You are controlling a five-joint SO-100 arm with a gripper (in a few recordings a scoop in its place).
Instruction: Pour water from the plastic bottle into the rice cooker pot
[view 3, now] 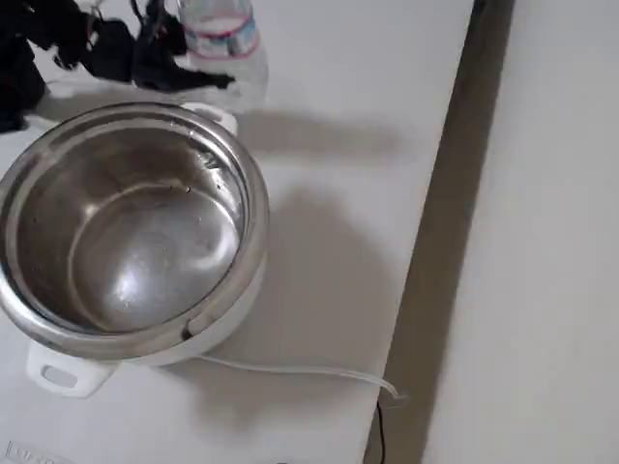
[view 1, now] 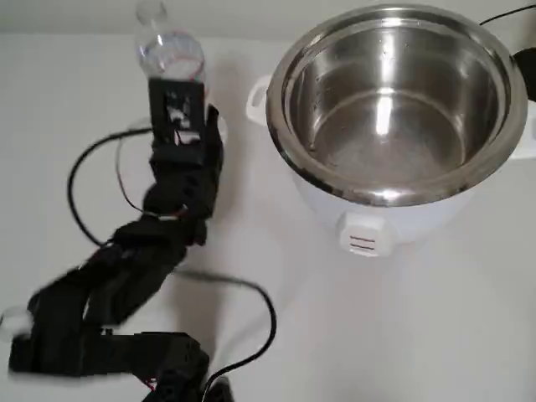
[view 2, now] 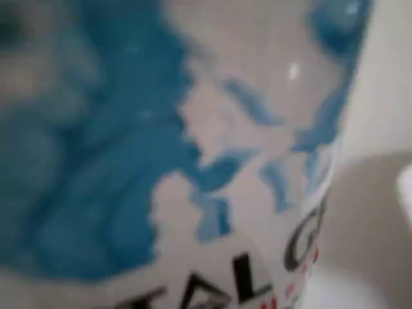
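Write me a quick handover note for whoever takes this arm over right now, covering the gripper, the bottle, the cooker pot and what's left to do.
Gripper: at the plastic bottle; the overhead view cannot settle whether it is clamped, and the wrist view has the label right up close.
Bottle: upright on the table, left of the cooker in the overhead view.
Rice cooker pot: open, in its white body; water level unclear.
Done: arm brought to the bottle.
Left: lift, carry over the pot, tip and pour.
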